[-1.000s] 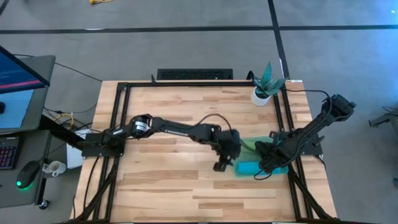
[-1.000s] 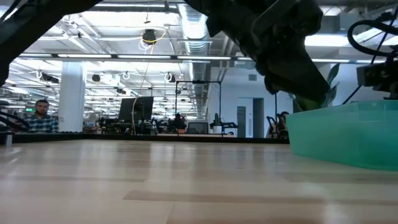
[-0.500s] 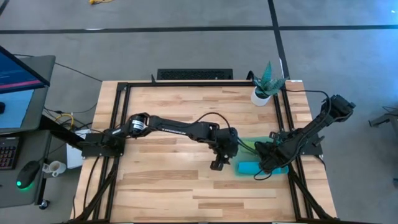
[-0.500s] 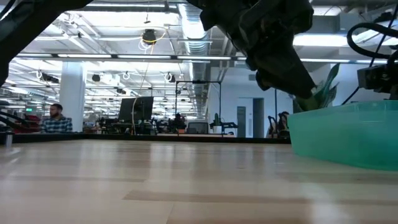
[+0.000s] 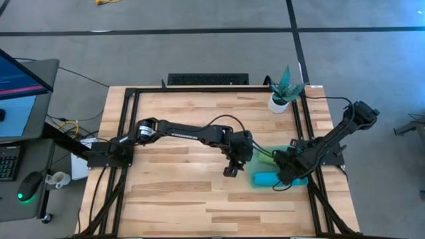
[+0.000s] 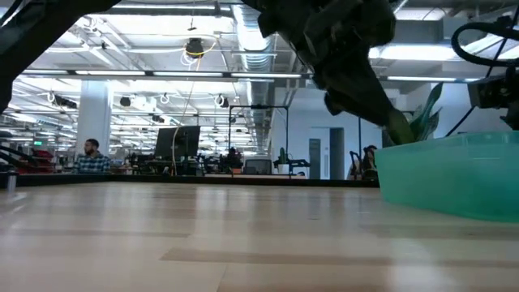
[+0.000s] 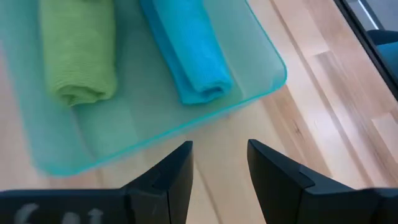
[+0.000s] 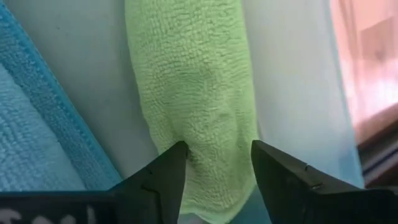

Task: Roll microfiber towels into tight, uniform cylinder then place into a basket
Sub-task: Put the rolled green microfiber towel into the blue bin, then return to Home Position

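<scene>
The basket (image 5: 300,180) stands at the table's right side, a teal tray with low walls (image 7: 273,73). Two rolled microfiber towels lie side by side on its floor: the lime green one (image 7: 78,50) toward the far side and the sky blue one (image 7: 186,50) toward the near side. My right gripper (image 8: 217,149) hangs open over the green roll (image 8: 193,81), pointing down into the basket (image 5: 277,163). My left gripper (image 7: 219,149) is open above bare wood just left of the basket (image 5: 230,171), with nothing between its fingers. My right gripper stands open right over one end of the green roll (image 8: 214,134), pointing down, with the roll lying flat on the basket floor. Whether the fingertips (image 8: 171,155) still touch the cloth, I cannot tell.
A small white pot with a green plant (image 5: 280,99) stands at the far right corner. Black frame rails (image 5: 133,93) run around the tabletop. Bare wood (image 5: 179,192) stretches across the table's near and left parts. People sit in the room behind (image 6: 91,158).
My left gripper has drawn back from the basket toward the table's left edge and a little toward the far edge. The two rolls and the basket have stayed where they were.
</scene>
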`<state>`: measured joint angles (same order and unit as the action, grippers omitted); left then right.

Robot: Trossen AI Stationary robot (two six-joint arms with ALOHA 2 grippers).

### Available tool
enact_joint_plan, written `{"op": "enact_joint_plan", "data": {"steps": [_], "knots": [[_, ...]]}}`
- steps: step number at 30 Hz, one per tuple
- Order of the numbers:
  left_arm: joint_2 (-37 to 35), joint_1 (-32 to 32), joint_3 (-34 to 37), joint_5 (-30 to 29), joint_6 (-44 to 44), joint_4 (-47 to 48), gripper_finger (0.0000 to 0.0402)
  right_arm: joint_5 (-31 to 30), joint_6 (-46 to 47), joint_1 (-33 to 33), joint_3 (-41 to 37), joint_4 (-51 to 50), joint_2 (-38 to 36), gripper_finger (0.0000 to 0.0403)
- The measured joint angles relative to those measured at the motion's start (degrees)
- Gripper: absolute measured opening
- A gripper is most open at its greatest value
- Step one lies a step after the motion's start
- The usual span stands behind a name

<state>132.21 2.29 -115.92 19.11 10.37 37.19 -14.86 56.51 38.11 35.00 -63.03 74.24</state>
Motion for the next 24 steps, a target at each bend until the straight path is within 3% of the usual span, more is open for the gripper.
{"op": "enact_joint_plan", "data": {"steps": [7,16,18,24], "knots": [[-4.84,-1.9,0.0,-3.5,0.02,5.61,0.0142,-0.42,0.08,0.15,2.28,-4.11,-0.61,0.0198],[-12.14,-4.64,0.53,-6.06,0.15,9.08,0.0142,-7.47,0.07,0.13,2.35,-5.79,-9.55,0.0131],[-13.6,-4.78,3.4,-6.01,-0.03,6.91,0.0142,-9.9,0.09,0.13,2.37,-5.59,-12.55,0.0119],[-19.8,-4.84,21.53,-4.07,-5.55,-14.4,0.0142,-14.25,0.34,0.13,2.35,-0.3,-20.75,0.0103]]}}
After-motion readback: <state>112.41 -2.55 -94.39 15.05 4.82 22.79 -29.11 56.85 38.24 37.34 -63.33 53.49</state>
